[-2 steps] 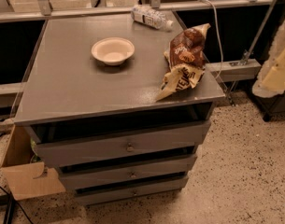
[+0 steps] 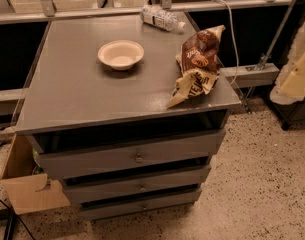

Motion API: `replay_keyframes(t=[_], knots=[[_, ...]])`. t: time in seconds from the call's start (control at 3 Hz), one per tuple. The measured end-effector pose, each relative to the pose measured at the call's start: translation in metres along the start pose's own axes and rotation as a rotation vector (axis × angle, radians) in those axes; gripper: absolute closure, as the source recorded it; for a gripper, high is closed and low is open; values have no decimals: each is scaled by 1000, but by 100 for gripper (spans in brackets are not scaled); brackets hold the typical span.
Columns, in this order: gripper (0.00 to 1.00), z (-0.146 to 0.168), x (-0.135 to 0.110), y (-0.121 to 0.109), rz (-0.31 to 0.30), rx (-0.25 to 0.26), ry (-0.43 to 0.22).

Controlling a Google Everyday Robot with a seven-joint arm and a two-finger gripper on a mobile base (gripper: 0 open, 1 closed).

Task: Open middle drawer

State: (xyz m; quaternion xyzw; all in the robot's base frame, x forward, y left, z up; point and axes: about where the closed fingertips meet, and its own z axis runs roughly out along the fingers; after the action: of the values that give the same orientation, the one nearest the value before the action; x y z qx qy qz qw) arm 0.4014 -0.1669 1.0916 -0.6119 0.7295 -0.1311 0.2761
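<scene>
A grey cabinet [image 2: 92,99] has three drawers stacked at its front. The middle drawer [image 2: 107,188] is the mid-sized front, with a small round metal knob [image 2: 142,187] at its centre and a dark gap above it. The taller top drawer [image 2: 92,160] stands out slightly further. The slimmest drawer [image 2: 117,208] lies at the bottom. My gripper [image 2: 294,76] appears as a pale cream shape at the right edge, well right of the cabinet and apart from all the drawers.
On the cabinet top are a white bowl [image 2: 121,54], a brown snack bag [image 2: 197,64] lying along the right edge, and a plastic bottle [image 2: 162,18] lying at the back. A cardboard box [image 2: 27,189] stands at the cabinet's left. The floor is speckled [image 2: 262,184].
</scene>
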Motion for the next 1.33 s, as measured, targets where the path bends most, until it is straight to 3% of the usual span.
replay_keyframes(t=[1.33], knots=[[0, 0, 0, 0, 0, 0, 0]])
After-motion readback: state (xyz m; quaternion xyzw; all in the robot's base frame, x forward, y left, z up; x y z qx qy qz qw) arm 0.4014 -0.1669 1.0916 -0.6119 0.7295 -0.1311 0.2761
